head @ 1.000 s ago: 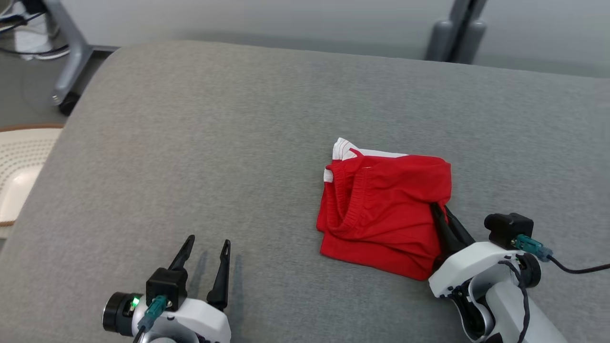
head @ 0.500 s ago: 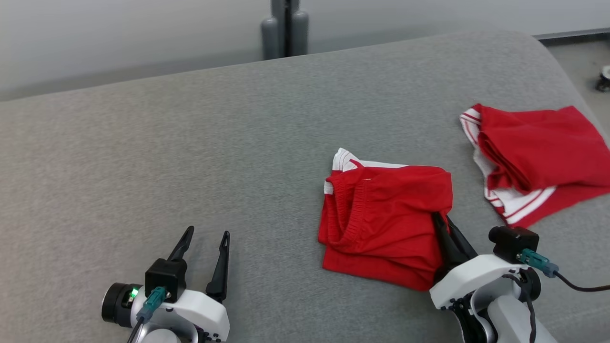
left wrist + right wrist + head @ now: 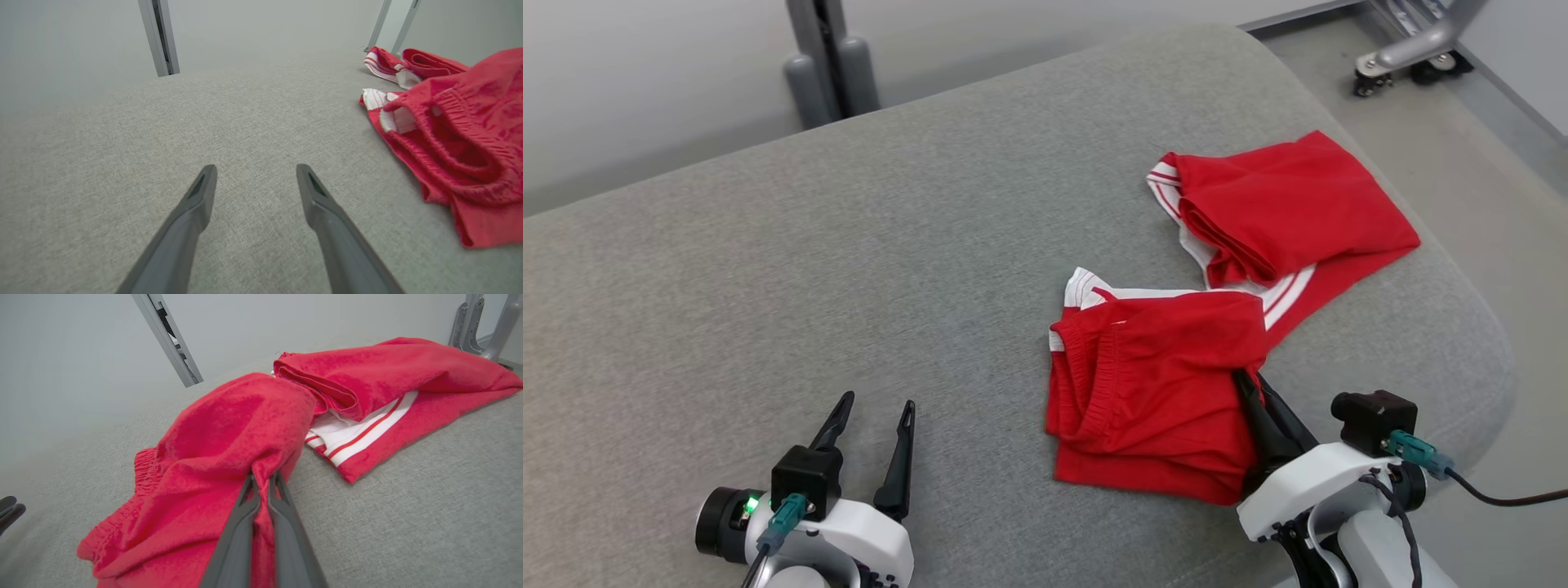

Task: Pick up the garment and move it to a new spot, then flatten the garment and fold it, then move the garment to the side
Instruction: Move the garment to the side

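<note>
**Right jaws clamped on the folded red garment; left jaws open and empty**

We find the right gripper (image 3: 1250, 385) at the lower right of the head view. Its jaws are pressed together on the right-hand edge of the red garment (image 3: 1152, 392). In the right wrist view the two dark fingers (image 3: 239, 535) meet with a pinch of red cloth between them, and the fabric bunches upward at the grip point.

The garment lies folded on the grey padded surface (image 3: 849, 269), right of centre. Its elastic waistband faces left, and white striped trim shows at its far edge.

A second red garment (image 3: 1282, 204) with white stripes lies beyond it, toward the far right corner of the surface. The two pieces meet at one corner; we cannot tell whether they overlap or merely touch.

We find the left gripper (image 3: 877, 402) at the lower left, well apart from both garments. Its jaws are spread wide over bare surface and hold nothing.
</note>
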{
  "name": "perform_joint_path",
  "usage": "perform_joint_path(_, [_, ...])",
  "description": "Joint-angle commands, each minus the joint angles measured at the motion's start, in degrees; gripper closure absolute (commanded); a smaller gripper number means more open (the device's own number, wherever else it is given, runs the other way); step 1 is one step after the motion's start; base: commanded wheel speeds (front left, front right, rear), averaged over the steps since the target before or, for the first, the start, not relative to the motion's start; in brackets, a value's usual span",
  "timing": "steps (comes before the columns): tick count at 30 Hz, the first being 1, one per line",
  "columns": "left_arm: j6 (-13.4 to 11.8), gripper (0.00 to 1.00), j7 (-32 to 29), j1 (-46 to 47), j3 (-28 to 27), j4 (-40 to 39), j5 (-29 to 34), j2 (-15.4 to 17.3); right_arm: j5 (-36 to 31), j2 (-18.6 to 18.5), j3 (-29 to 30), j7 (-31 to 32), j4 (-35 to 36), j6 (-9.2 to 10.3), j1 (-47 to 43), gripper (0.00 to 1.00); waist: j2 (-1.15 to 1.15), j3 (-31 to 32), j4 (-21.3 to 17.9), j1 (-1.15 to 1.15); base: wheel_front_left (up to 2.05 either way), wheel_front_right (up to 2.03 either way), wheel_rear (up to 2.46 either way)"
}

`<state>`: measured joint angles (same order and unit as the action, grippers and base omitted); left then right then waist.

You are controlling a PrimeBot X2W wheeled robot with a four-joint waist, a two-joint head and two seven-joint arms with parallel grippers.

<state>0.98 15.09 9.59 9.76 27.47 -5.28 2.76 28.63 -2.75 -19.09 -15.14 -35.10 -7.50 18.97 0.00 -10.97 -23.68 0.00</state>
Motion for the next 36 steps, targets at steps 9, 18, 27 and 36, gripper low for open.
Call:
perform_joint_path(9, [0.84,0.00,0.06,0.02,0.85,0.18,0.47,0.30,-4.10,-0.33,0.55,0.01,0.54,0.02,2.28,1.00,0.00,-1.32,0.78,0.00,0.00,0.00,0.00])
perform_joint_path(18, [1.12,0.00,0.06,1.37,0.62,-0.42,1.23,0.28,-11.94,-2.43,3.90,0.01,-1.71,0.02,10.87,1.00,0.00,-4.15,5.78,0.00,0.00,0.00,0.00])
perform_joint_path(27, [1.24,0.00,0.02,2.02,0.14,-0.50,1.76,0.35,-16.84,-11.65,6.29,0.01,-6.41,0.02,19.45,1.00,0.00,-6.22,9.89,0.00,0.00,0.00,0.00])
perform_joint_path(36, [1.34,0.00,0.01,3.03,-0.39,-1.04,2.29,0.39,-21.65,-19.09,13.71,0.01,-16.33,0.02,24.93,1.00,0.00,-7.58,13.12,0.00,0.00,0.00,0.00])
